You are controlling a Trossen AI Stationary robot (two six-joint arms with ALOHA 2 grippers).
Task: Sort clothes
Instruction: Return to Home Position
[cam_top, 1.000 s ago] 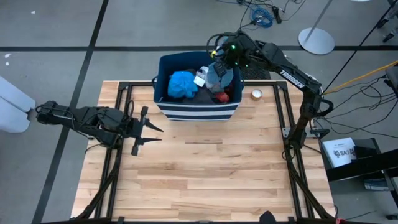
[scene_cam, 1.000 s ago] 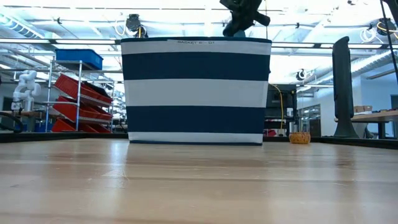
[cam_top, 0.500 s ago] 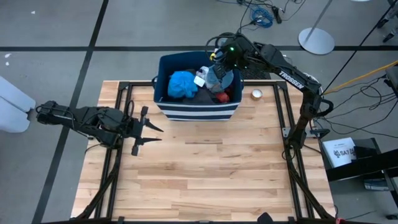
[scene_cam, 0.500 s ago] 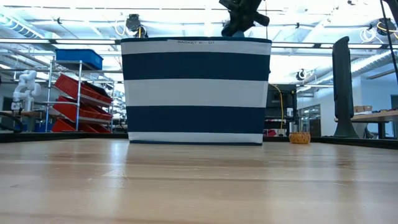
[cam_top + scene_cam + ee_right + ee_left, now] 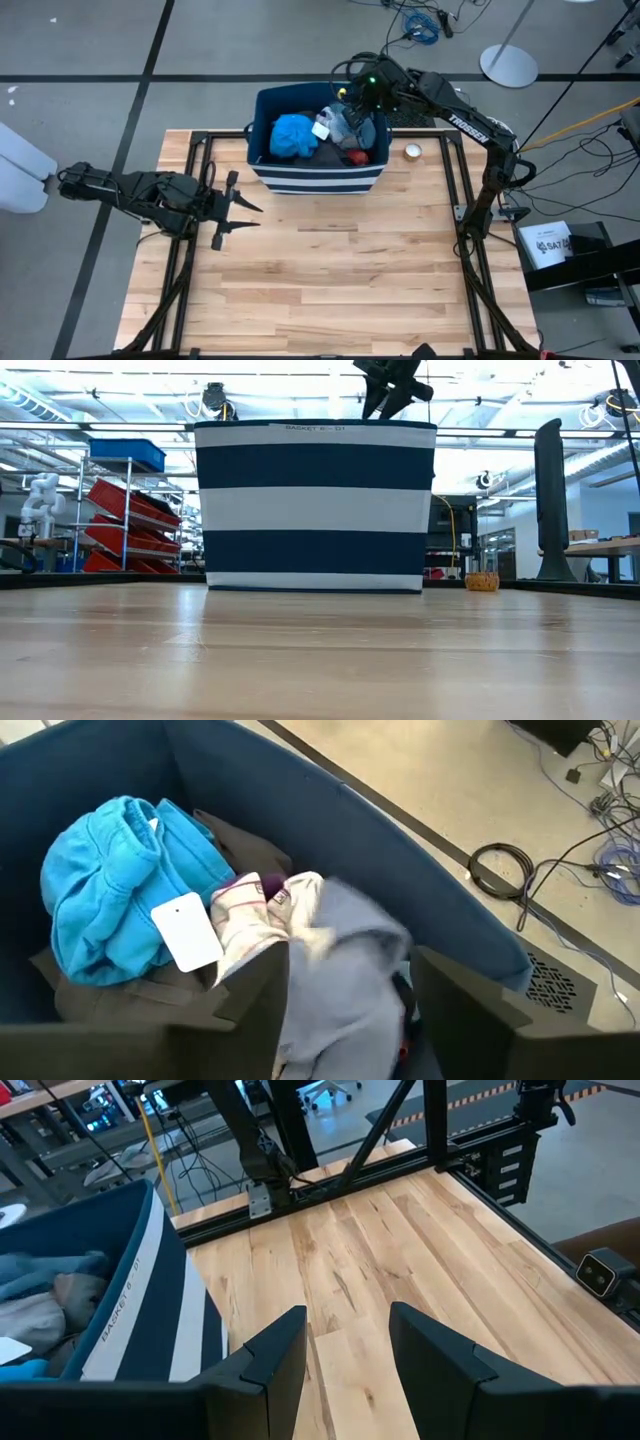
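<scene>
Nearest me is bare wooden table (image 5: pixel 330 280), with black frame rails down both sides. At nine o'clock the left gripper (image 5: pixel 258 216) waits high over the boards, fingers spread, holding nothing. At twelve o'clock stands the striped bin (image 5: pixel 315 510), and from table height its wall blocks my sight of the load. From above, the clothes (image 5: pixel 300 135) sit piled inside, a bright blue top (image 5: pixel 110 890) beside a grey-blue piece (image 5: pixel 345 960). The right gripper (image 5: pixel 385 405) hovers over the bin's far-right rim, released and empty. At two o'clock there's a small round object (image 5: pixel 413 152).
</scene>
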